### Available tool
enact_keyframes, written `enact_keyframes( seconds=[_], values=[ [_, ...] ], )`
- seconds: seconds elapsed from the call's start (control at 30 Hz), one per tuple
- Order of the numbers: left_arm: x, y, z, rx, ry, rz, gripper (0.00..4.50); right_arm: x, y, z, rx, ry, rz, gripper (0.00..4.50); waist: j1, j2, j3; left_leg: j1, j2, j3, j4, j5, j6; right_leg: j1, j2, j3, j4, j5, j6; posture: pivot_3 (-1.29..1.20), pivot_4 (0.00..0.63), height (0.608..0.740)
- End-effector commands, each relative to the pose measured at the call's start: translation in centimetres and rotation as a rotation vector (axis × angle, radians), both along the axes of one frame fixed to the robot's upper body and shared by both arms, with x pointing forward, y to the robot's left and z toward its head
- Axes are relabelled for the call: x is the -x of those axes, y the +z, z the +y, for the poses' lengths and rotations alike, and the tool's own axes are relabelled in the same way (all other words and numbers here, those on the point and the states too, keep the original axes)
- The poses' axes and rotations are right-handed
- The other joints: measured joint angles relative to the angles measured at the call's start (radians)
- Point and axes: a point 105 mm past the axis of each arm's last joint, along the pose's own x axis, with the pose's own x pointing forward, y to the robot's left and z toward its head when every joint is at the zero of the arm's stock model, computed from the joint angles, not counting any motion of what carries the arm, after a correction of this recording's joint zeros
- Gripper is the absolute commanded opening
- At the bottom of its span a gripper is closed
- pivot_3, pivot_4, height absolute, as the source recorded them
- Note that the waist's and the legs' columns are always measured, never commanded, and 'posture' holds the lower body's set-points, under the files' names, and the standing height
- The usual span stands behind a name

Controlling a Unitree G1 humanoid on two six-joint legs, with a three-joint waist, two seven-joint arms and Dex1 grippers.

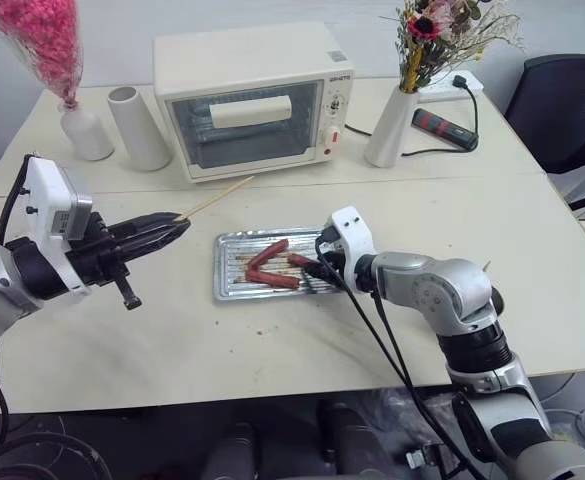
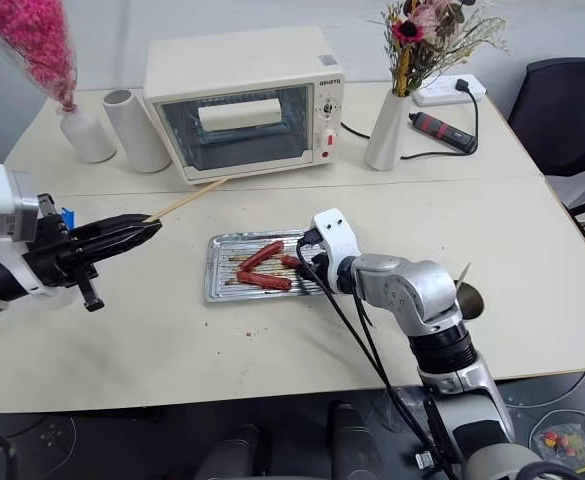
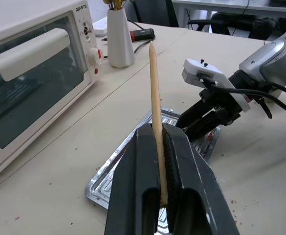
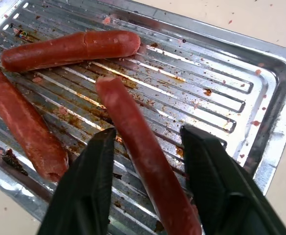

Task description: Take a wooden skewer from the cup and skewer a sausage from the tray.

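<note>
**Skewer clamped in left, right straddling a sausage on the tray**

I'm holding the wooden skewer (image 3: pixel 155 112) in my left gripper (image 1: pixel 177 227). Fingers are fully closed on the stick's lower end, the rest is sticking out past the tips with the point aimed toward the toaster oven (image 1: pixel 254 98). Left gripper is hanging above bare tabletop (image 1: pixel 172 340), to the left of the tray (image 1: pixel 228 283), not touching it.

My right gripper (image 4: pixel 147 142) is sitting low over the right end of the tray, part open. The two black fingers (image 4: pixel 86 188) are standing either side of one sausage (image 4: pixel 138 152), with a visible gap on both sides, so I'm not gripping it. That sausage is lying between the jaws, its far end pointing into the middle of the tray.

Two other sausages are lying on the ribbed, greasy tray bottom: one (image 4: pixel 69 49) crosswise beyond the first one's tip, one (image 4: pixel 25 127) alongside the near rim, beside my finger. These two touch at one end, forming a V.

Behind the tray, along the back of the table: white vase with pink flowers (image 1: pixel 84 130), white cylinder, toaster oven, second white vase (image 1: pixel 392 125), power strip (image 1: pixel 456 87).
</note>
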Motion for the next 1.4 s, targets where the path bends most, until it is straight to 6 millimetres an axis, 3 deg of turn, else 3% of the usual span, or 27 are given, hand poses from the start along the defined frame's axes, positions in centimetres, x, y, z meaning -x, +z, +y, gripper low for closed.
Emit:
enact_keyframes(
  seconds=[0.03,0.2,0.4,0.8,0.93,1.13,1.27,1.4],
  values=[
    [0.2,1.0,-0.2,-0.002,-0.012,-0.053,0.00,0.4,-1.1,0.1,0.029,0.037,0.019,1.40,0.000,0.000,0.000,0.000,0.000,0.000,0.000,0.000,0.000,0.000,0.000,0.000,0.000,0.000,0.000,0.00,0.150,0.740],
    [0.2,1.0,-0.2,0.000,-0.012,-0.054,0.00,0.4,-1.0,0.2,0.036,0.058,0.004,1.40,-0.001,0.000,0.000,0.000,0.000,0.000,0.000,0.000,0.000,0.000,0.000,0.000,0.001,0.000,0.000,0.00,0.150,0.740],
    [0.1,0.7,-0.2,-0.005,-0.019,-0.042,0.00,0.8,1.1,0.2,0.006,0.156,-0.043,1.40,0.000,0.000,0.000,0.000,0.000,0.000,0.000,0.000,0.000,0.000,0.000,0.000,0.001,0.000,0.000,0.00,0.150,0.740],
    [0.0,1.2,0.0,-0.004,-0.006,-0.062,0.00,0.4,-1.0,0.8,0.094,0.168,-0.088,1.40,-0.001,0.000,0.000,0.000,0.000,0.000,0.000,0.000,-0.001,0.000,0.000,0.000,0.001,0.000,0.000,0.00,0.150,0.740],
    [0.0,1.2,0.0,-0.004,-0.005,-0.064,0.00,0.2,-1.1,0.9,0.107,0.174,-0.106,0.42,-0.001,0.000,0.000,0.001,0.000,0.000,0.000,0.001,-0.001,0.000,0.000,0.000,0.001,0.000,-0.001,0.00,0.150,0.740],
    [-0.1,0.8,0.3,-0.005,-0.004,-0.046,0.00,1.3,2.1,1.2,0.018,0.307,-0.141,0.28,0.000,0.000,0.000,0.000,0.000,0.000,0.000,0.001,-0.001,0.000,0.000,0.000,0.002,0.000,-0.001,0.00,0.150,0.740],
    [0.6,0.1,0.6,-0.023,-0.043,0.013,0.00,2.7,6.4,0.8,-0.047,0.509,-0.175,0.28,-0.002,0.000,0.000,0.000,-0.001,0.000,0.000,0.000,-0.001,-0.001,0.000,0.000,0.002,0.000,-0.001,0.00,0.150,0.740],
    [2.4,-0.8,0.5,-0.100,-0.158,0.115,0.00,4.3,11.6,-1.5,-0.052,0.776,-0.230,0.28,0.001,0.000,0.001,0.000,0.000,0.000,-0.001,0.000,-0.001,-0.001,0.001,-0.001,0.001,-0.001,-0.001,0.00,0.150,0.740]
  ],
)
